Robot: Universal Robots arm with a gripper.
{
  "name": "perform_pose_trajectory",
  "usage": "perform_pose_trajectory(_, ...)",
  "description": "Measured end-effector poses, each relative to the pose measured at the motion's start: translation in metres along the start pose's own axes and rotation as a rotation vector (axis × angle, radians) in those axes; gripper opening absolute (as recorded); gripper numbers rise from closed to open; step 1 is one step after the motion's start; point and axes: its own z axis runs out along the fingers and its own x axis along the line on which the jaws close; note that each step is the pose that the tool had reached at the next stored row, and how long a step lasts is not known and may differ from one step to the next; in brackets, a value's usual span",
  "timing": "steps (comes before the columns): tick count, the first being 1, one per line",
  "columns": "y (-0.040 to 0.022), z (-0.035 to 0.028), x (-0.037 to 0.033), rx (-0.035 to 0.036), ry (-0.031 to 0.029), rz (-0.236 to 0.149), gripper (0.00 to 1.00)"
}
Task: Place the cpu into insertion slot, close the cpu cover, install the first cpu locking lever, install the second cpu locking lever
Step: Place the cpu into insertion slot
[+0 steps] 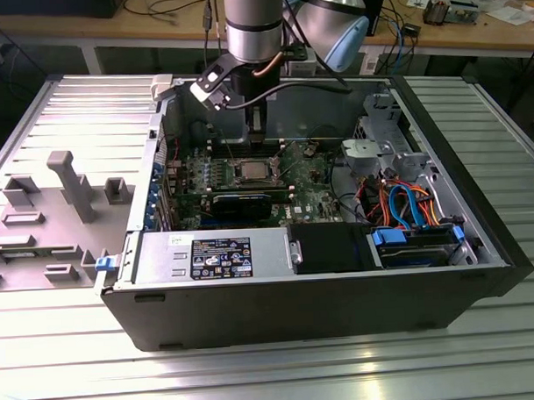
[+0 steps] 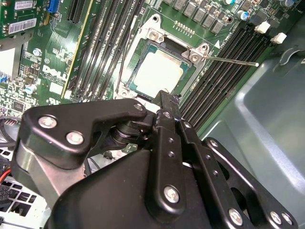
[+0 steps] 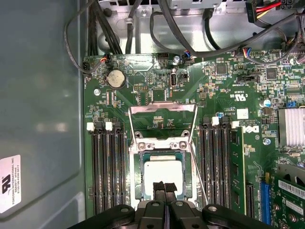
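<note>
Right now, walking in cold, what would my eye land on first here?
Most likely the big open computer case lying on the ribbed metal table, with a robot arm reaching down into it. Next, in the first wrist view, the silver chip sitting in its socket on the green board, the black tool closed right at its edge and the metal cover frame flipped open.

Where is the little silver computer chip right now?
In the first wrist view the cpu lies in the insertion slot, between two banks of black memory slots, with the end effector at its edge.
</note>
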Motion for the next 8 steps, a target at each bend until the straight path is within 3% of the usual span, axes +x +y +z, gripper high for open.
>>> perform_pose_trajectory(8, 0.0026, -0.0004, 0.0001, 0.0035, -0.0001, 0.000, 0.11)
